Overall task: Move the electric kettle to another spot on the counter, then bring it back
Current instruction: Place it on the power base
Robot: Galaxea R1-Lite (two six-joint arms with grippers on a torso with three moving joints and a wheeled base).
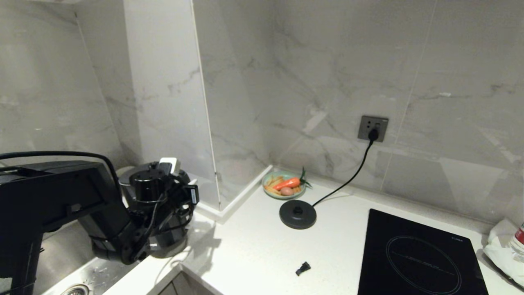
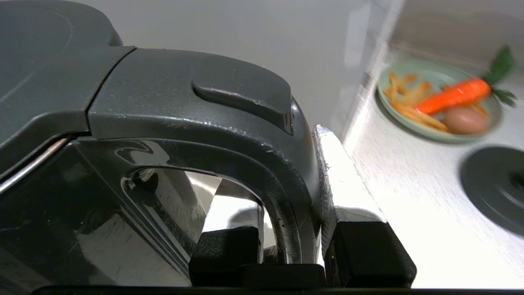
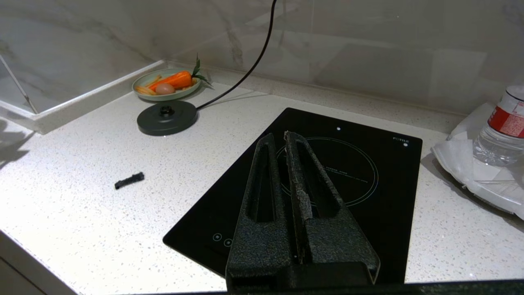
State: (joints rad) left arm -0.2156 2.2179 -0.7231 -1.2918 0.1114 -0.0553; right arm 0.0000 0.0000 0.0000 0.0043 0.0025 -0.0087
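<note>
The electric kettle [image 1: 172, 238] is at the left end of the counter [image 1: 254, 254], beside the sink, largely hidden behind my left arm. In the left wrist view its dark lid and loop handle [image 2: 262, 164] fill the left and middle of the frame. My left gripper [image 2: 278, 172] is shut on that handle, with one finger inside the loop and the white-taped finger [image 2: 335, 172] pressed against its outside. I cannot tell whether the kettle's foot touches the counter. My right gripper [image 3: 278, 137] is shut, holds nothing and hangs over the black hob [image 3: 327, 172]; it is outside the head view.
The round black base disc [image 1: 297, 214] lies bare, corded to the wall socket [image 1: 372, 128]. Behind it is a green plate [image 1: 283, 185] with a carrot. A small black piece [image 1: 303, 268] lies near the counter's front edge. The sink [image 1: 69, 254] is at the left. A bottle [image 3: 501, 127] on white wrapping is at the right.
</note>
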